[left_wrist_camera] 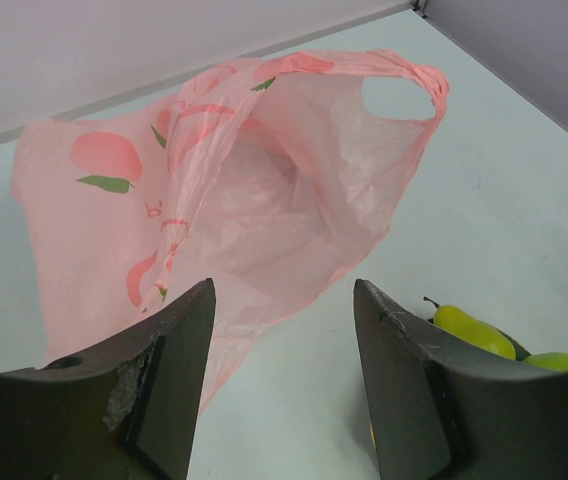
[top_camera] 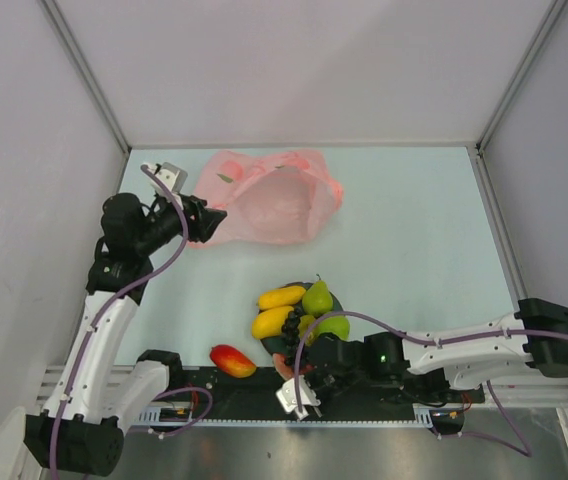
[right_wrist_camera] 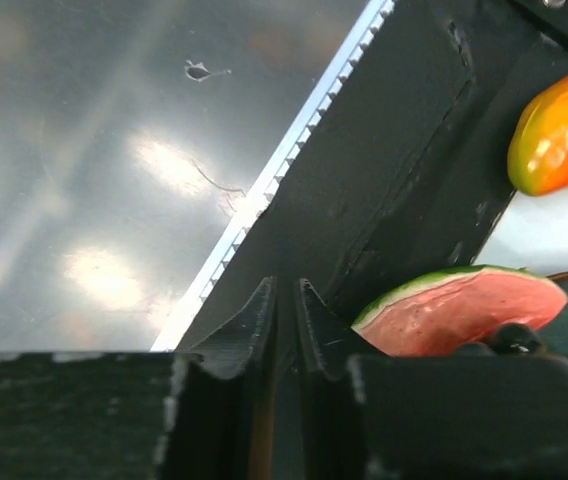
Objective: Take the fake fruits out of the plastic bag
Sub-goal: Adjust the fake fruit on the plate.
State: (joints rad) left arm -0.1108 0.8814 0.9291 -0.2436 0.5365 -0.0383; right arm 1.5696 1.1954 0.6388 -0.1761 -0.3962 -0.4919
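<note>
On pale green table [top_camera: 404, 230] between grey walls [top_camera: 24, 150], pink plastic bag [top_camera: 269, 195], left gripper [left_wrist_camera: 282, 300] spread, right gripper [right_wrist_camera: 286, 290] pinched together.

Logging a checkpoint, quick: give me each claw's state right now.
Left claw: open, empty, facing the plastic bag.
Right claw: shut on nothing; the watermelon slice lies beside it, ungripped.
</note>
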